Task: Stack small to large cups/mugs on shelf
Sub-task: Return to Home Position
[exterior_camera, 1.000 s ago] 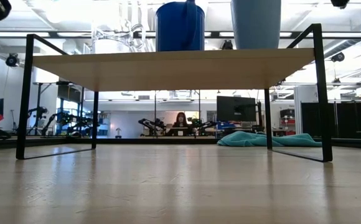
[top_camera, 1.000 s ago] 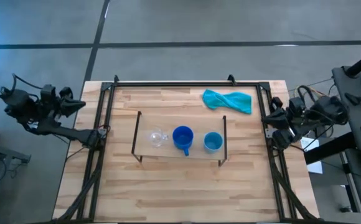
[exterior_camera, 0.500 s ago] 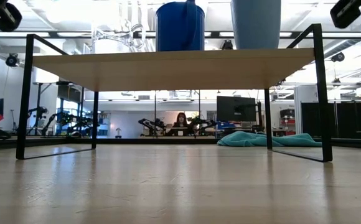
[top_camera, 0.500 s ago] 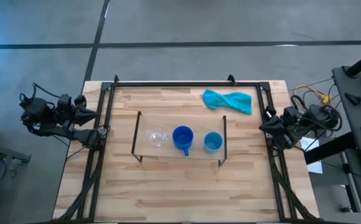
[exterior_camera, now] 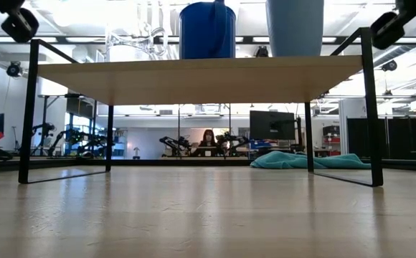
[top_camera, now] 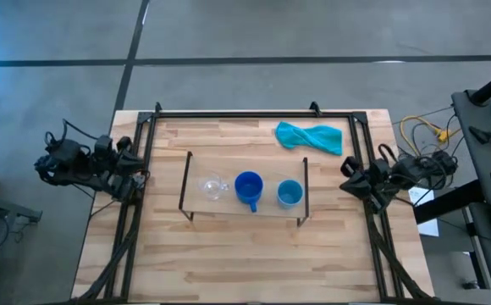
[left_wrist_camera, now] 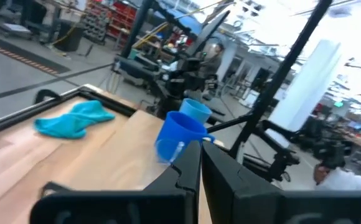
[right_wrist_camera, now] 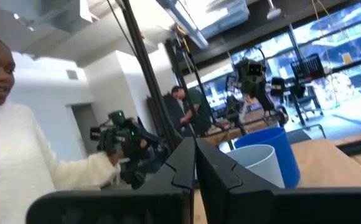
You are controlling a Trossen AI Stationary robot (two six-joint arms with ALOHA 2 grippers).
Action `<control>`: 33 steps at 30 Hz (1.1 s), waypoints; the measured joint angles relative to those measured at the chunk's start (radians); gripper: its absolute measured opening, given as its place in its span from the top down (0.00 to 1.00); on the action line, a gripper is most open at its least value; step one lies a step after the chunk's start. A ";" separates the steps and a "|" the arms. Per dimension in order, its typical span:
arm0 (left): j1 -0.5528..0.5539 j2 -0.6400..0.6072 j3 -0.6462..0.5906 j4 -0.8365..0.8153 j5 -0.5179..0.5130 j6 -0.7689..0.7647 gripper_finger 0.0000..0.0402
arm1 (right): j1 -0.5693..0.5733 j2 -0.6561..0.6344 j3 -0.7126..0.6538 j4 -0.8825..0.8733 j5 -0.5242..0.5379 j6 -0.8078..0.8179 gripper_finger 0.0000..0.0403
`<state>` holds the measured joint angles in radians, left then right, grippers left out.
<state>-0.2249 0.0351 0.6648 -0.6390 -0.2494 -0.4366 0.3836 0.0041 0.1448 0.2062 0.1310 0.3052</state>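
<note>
Three vessels stand in a row on the low wood shelf [top_camera: 228, 169] [exterior_camera: 194, 79]. The clear glass mug [top_camera: 212, 187] is toward the table's left. The dark blue handled mug [top_camera: 248, 187] [left_wrist_camera: 177, 138] is in the middle. The light blue handleless cup [top_camera: 289, 193] [right_wrist_camera: 258, 165] is toward the right. My left gripper [top_camera: 135, 158] [left_wrist_camera: 200, 155] is shut and hovers over the table's left edge, level with the shelf. My right gripper [top_camera: 344, 180] [right_wrist_camera: 195, 149] is shut and hovers near the table's right edge, pointing at the shelf.
A teal cloth [top_camera: 309, 137] [exterior_camera: 301, 160] lies crumpled near the far right corner. The large black metal frame [top_camera: 245, 113] runs along the far edge and both sides. A person in a white sleeve [right_wrist_camera: 18, 162] shows beyond the table in the right wrist view.
Both arms have swung inward from outside the table toward the shelf, the left toward the right and the right toward the left. In the low view both grippers have come down into the upper corners. The cups and shelf have stayed put.
</note>
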 joint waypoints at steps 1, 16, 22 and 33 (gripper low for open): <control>0.000 -0.002 -0.017 0.023 0.009 0.000 1.00 | 0.000 -0.003 -0.024 0.039 0.000 -0.001 0.98; 0.000 -0.005 -0.230 0.276 0.086 -0.023 1.00 | 0.000 -0.003 -0.135 0.201 -0.057 0.027 0.98; 0.000 -0.006 -0.337 0.408 0.140 -0.029 1.00 | 0.000 -0.002 -0.135 0.196 -0.062 0.018 0.98; 0.000 -0.006 -0.505 0.632 0.221 -0.053 1.00 | 0.000 -0.002 -0.135 0.195 -0.089 0.059 0.98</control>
<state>-0.2249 0.0291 0.1597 -0.0073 -0.0279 -0.4894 0.3836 0.0025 0.0097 0.4011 0.0418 0.3639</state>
